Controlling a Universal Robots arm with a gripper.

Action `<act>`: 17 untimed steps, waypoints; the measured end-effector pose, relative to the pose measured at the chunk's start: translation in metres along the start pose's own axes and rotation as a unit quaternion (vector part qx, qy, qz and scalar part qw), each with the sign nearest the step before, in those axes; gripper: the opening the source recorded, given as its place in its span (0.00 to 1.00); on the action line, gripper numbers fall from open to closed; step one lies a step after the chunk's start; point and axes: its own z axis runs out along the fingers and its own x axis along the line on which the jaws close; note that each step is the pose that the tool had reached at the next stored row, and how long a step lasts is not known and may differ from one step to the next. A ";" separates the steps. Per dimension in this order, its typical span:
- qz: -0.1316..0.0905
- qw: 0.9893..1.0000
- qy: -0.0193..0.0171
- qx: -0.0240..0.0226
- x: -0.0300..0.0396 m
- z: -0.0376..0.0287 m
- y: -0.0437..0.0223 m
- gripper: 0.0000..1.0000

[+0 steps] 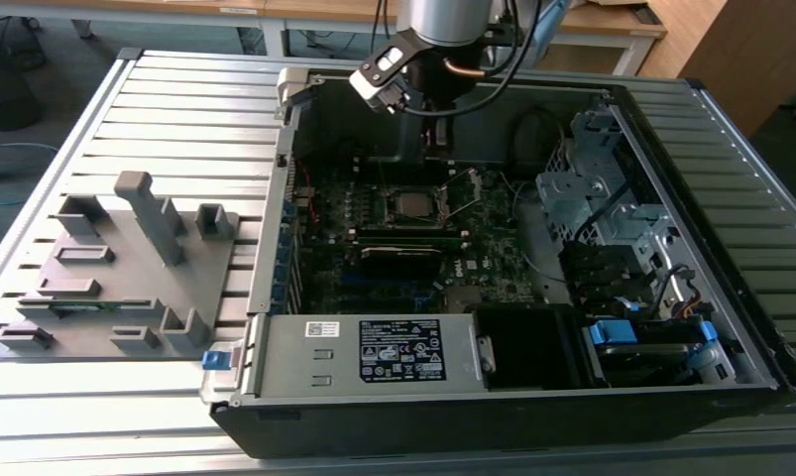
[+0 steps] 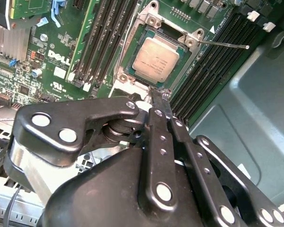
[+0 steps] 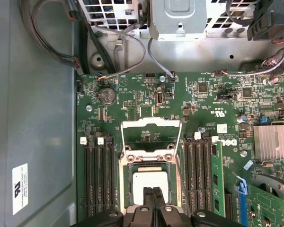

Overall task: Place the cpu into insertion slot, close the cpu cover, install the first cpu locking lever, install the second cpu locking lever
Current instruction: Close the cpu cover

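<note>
The cpu [image 3: 142,182] lies flat in the insertion slot [image 3: 124,182], dull metal face up. It looks level with the rim all round, so I'd judge the first step done. It strikes me as a light, stiff little plate, smooth on top and easy to let slip. The contacts beneath it are surely delicate, so if it had to be lifted I'd take it by two opposite edges, never the face.

The cpu cover [image 3: 151,124] stands tipped open on the side of the slot away from the tool [image 3: 154,190], with green board showing through its cut-out. It is thin sheet metal, a bit springy I'd guess, and best pushed near its free edge. One locking lever [image 2: 222,44] juts out loose over the memory slots [image 2: 213,56].

The tool hangs over the chip's near edge, its two fingers pressed together with nothing between them. Whether it touches the chip I can't tell.

Around all this spreads the motherboard [image 3: 132,94], inside an open computer case [image 1: 754,327] lying on the slatted table [image 1: 172,89]. A grey fixture [image 1: 120,268] sits beside the case on the exterior view's left.
</note>
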 end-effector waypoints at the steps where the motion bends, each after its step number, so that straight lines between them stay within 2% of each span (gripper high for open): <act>1: 0.000 1.000 0.000 0.000 0.0000 0.0000 0.0004 0.10; 17: 0.000 1.000 0.000 0.000 0.0012 0.0012 0.0203 0.10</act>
